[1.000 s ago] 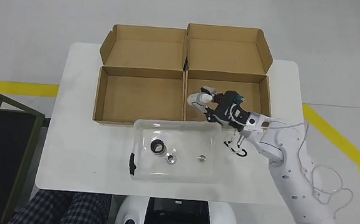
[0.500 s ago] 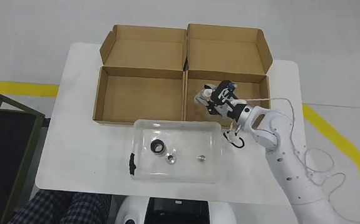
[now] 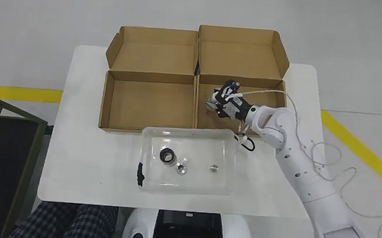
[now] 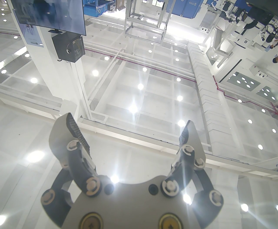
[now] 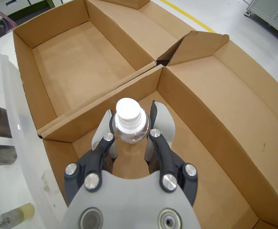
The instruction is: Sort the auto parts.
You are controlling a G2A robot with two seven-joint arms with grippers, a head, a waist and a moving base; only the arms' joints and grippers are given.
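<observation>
My right gripper [image 5: 130, 128] is shut on a small clear bottle with a white cap [image 5: 128, 120], held inside the right cardboard box [image 5: 217, 138] near the middle of its left wall. From above, the right gripper [image 3: 220, 102] with the bottle [image 3: 213, 103] hangs over that box [image 3: 272, 101]. The left cardboard box [image 3: 149, 105] lies bare. A clear plastic tray [image 3: 151, 137] in front of the boxes holds a black ring [image 3: 167, 155], a small metal part [image 3: 182, 168] and another small metal part [image 3: 213, 166]. My left gripper [image 4: 132, 134] stands open, pointing up at a ceiling.
Both boxes have their lids [image 3: 157, 50] folded open toward the far side. A small black piece [image 3: 138, 175] lies at the tray's front left edge. The white table [image 3: 82, 145] has bare room left of the tray and boxes.
My right gripper has carried the bottle a little farther back and left, settling lower into the right box, and the arm has swung in closer to the box.
</observation>
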